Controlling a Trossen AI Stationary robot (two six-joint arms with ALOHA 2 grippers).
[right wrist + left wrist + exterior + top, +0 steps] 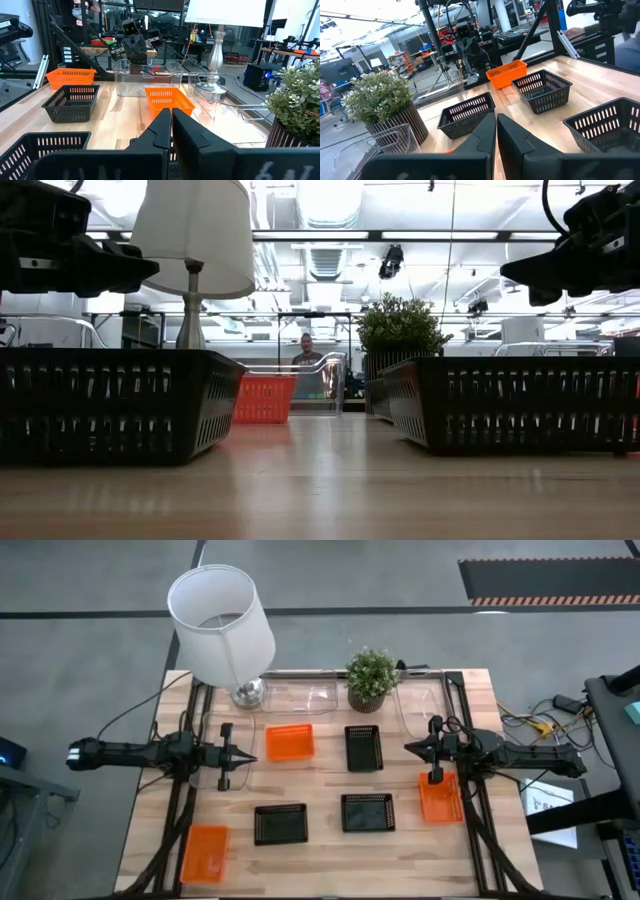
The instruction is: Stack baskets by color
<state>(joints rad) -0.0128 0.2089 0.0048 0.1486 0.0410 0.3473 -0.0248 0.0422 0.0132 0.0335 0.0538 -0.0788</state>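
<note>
- Left fingers [248, 755] pressed together, holding nothing, hovering just beside a red-orange perforated plastic basket [290, 742].
- Right fingers [408, 748] likewise together and empty (probably waiting).
- Black perforated baskets [364, 748] lie unstacked between both arms on the wooden worktop [320, 860].

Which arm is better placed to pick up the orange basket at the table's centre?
Probably the left: its gripper, jaws shut, hovers right beside that orange basket. The right gripper, also shut, is farther off, beyond a black basket.

A robotics lab: open ceiling ducts [325, 240], equipment racks [465, 40], cables [530, 722] and a wooden bench [320, 850].
</note>
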